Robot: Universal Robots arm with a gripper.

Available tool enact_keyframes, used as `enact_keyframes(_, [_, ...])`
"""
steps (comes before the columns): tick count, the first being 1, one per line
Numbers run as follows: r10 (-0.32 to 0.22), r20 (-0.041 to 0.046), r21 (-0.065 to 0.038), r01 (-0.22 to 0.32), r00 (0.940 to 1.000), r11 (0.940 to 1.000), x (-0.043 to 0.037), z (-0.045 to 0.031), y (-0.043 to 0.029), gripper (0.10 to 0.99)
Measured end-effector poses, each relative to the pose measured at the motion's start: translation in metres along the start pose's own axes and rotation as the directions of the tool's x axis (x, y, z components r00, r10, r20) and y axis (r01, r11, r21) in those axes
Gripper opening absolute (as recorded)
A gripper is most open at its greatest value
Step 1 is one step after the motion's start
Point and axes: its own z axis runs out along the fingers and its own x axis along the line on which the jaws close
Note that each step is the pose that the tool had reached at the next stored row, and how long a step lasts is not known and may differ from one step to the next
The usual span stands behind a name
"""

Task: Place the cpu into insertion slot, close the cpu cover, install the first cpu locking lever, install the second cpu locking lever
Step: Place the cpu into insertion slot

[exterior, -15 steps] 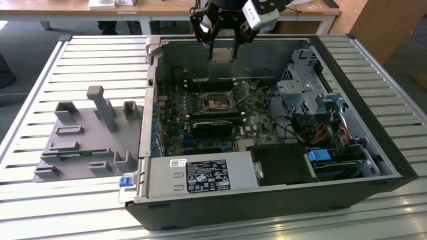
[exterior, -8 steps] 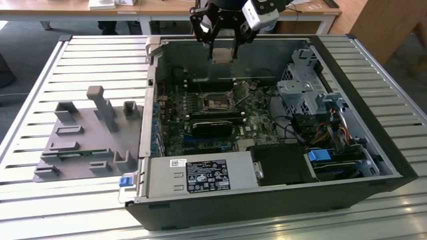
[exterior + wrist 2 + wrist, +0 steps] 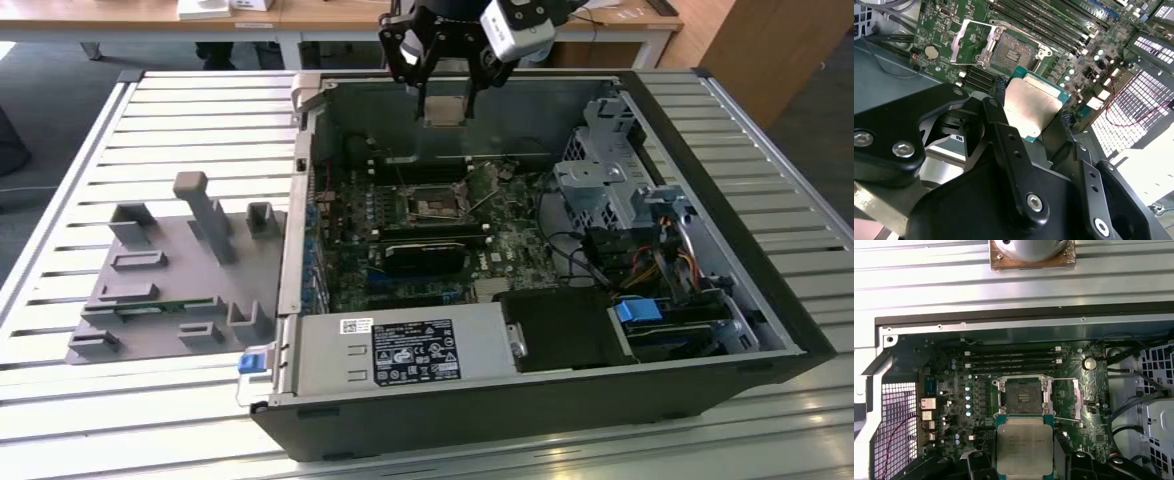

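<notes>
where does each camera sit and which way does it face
Exterior view: off the arm, looking down into the open computer case; the gripper hangs near its far wall, shut on the cpu.
First wrist view: on the arm, facing straight onto the motherboard; the gripper flanks the cpu.
Second wrist view: on the arm, looking obliquely past the gripper at the motherboard.
Shared: both wrist views show the held cpu, the open insertion slot beyond it.

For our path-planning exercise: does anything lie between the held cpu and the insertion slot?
Nothing visible does. The gripper holds the cpu; the cpu cover is swung aside, leaving the insertion slot bare.
</notes>
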Motion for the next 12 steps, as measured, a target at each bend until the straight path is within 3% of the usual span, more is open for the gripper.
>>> enact_keyframes(12, [0.044, 0.0039, -0.001, -0.044, 0.9990, 0.9990, 0.0007, 0.0001, -0.0001, 0.541])
